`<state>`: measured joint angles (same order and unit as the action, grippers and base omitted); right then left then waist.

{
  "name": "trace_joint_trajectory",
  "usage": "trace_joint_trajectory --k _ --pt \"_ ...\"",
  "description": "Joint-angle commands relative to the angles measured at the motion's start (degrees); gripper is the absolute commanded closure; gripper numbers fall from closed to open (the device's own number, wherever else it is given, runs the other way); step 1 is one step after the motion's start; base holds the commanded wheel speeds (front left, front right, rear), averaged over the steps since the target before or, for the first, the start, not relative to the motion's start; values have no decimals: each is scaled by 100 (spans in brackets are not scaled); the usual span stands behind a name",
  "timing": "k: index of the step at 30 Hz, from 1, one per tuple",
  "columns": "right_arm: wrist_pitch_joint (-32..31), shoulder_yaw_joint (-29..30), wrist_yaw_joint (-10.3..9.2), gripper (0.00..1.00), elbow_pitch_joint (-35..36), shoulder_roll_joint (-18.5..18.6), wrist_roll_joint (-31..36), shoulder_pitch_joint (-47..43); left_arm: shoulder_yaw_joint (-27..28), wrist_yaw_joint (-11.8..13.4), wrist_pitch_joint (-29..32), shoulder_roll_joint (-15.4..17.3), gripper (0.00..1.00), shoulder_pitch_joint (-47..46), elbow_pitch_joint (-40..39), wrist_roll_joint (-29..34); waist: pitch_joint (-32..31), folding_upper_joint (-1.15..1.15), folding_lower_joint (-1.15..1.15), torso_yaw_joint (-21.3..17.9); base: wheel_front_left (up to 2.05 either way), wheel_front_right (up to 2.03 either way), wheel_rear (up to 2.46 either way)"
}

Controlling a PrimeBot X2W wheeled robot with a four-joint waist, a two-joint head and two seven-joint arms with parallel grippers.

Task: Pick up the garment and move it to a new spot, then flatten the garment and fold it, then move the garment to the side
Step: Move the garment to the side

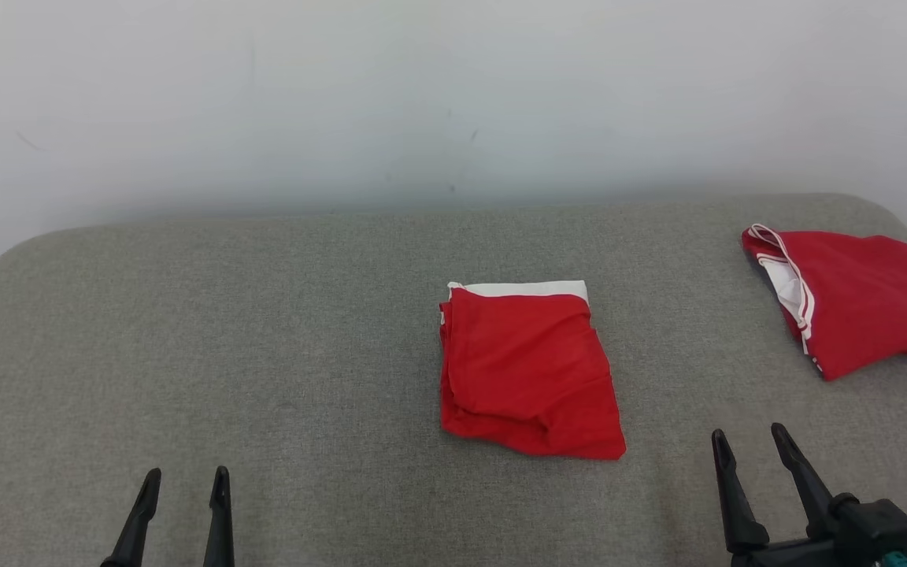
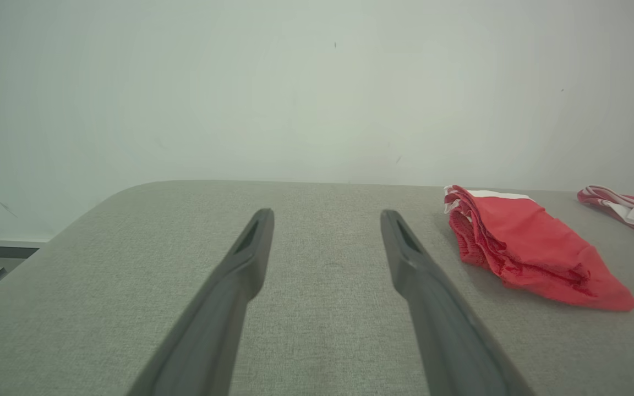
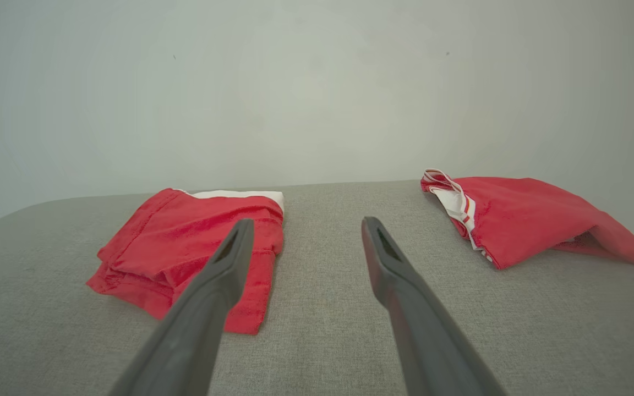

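At mid-frame, garment (image 1: pixel 528 370): lay folded, red, white band at its top edge.
Handling: looked soft, light, prone to unfold; best pinched at the thick lower edge, through all layers.
Right gripper (image 1: pixel 747 431): lower right, wide open, empty.
Left gripper (image 1: pixel 187 472): lower left, wide open, empty.
Second garment (image 1: pixel 863 299): upper right, well apart.

Second red garment (image 1: pixel 871 299) clipped at right edge (head view), left gripper (image 1: pixel 187 472) cut below.
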<state>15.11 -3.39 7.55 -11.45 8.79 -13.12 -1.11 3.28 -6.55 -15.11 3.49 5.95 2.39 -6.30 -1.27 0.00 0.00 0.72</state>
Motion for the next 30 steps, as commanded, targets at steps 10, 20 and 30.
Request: trace_joint_trajectory --k 10,20,30 --pt "-401 -501 -17 0 -508 448 138 1063 -68 63 -1 -16 0 -181 23 -70 221 0 0 189 0 0 0" --pt "-880 -858 -17 0 -1700 646 -40 2557 -285 97 0 -44 0 -526 90 -152 795 0 0 557 0 0 0" --pt "-931 -1263 -17 0 -3291 643 -251 3649 -557 142 -1 -58 0 -984 187 -188 1265 0 0 893 0 0 0"
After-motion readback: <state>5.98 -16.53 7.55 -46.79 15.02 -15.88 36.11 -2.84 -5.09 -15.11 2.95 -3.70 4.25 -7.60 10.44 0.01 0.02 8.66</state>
